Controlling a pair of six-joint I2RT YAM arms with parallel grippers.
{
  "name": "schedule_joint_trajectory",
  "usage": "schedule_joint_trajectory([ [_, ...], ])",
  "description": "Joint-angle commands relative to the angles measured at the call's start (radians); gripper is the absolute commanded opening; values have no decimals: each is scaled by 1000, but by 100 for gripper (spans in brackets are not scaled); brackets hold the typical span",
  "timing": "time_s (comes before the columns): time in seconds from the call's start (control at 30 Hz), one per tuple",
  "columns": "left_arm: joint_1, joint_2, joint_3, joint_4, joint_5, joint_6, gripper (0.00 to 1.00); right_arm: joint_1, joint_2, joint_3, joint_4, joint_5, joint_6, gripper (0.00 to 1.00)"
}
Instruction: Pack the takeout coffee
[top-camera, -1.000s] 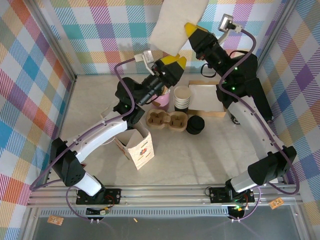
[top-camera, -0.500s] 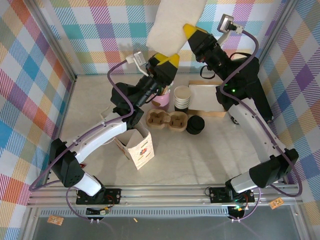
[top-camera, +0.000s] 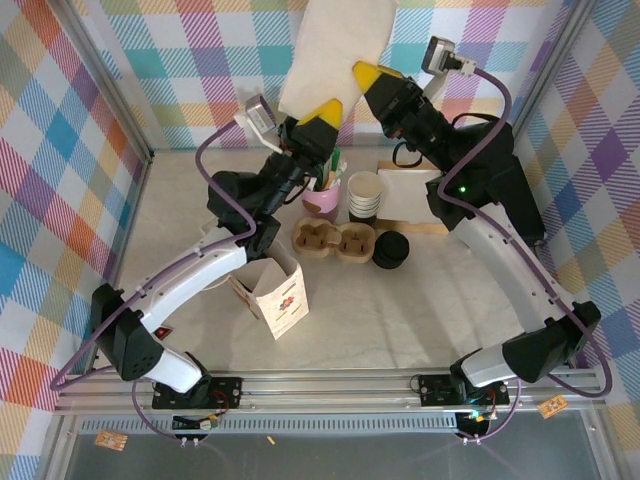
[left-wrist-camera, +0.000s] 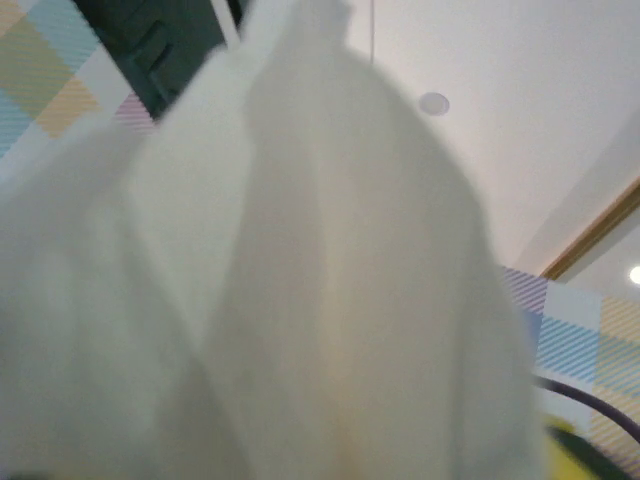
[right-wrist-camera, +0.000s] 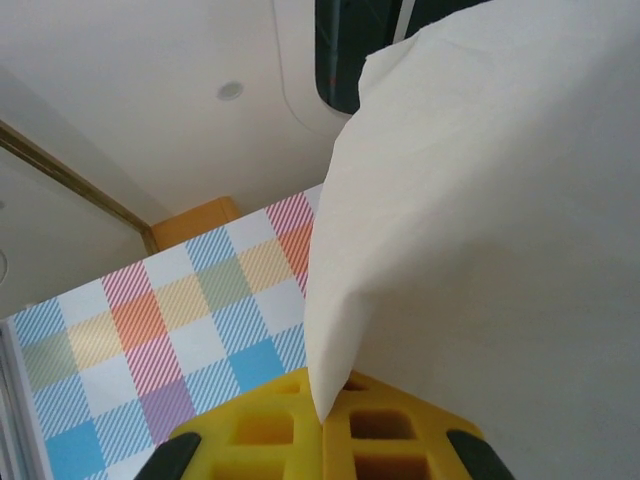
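**Three cameras, one bag in common**

Top external looks down from high at the near side, taking in the whole table (top-camera: 400, 300) and the checked walls (top-camera: 60, 150). Left wrist tilts up toward the ceiling (left-wrist-camera: 520, 80), so close to the cream paper bag (left-wrist-camera: 330, 300) that it blurs. Right wrist faces up too, right gripper (right-wrist-camera: 322, 415) at its bottom edge, the same bag (right-wrist-camera: 480, 230) near. From above, that bag (top-camera: 335, 50) hangs high at the back.
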Motion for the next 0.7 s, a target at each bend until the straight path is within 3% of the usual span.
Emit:
schedule_joint_trajectory([
  [0.0, -6, -61, -21, 72, 20, 23, 18, 6, -39, -6, 13, -6, -22, 0],
  [0.1, -7, -97, -44, 41, 32, 46, 0, 7, -50, -10, 10, -7, -26, 3],
  [0.17, -6, -119, -54, 4, 56, 62, 0, 6, -57, -10, 9, -14, -28, 13],
  [0.23, -6, -142, -55, -47, 95, 79, 0, 7, -63, -10, 1, -17, -29, 31],
  [0.4, -4, -175, -29, -185, 234, 97, 0, 6, -61, 23, -16, -78, -20, 51],
  [0.67, -4, -219, -13, -341, 346, 127, 0, 4, -77, 19, -36, -107, 10, 52],
])
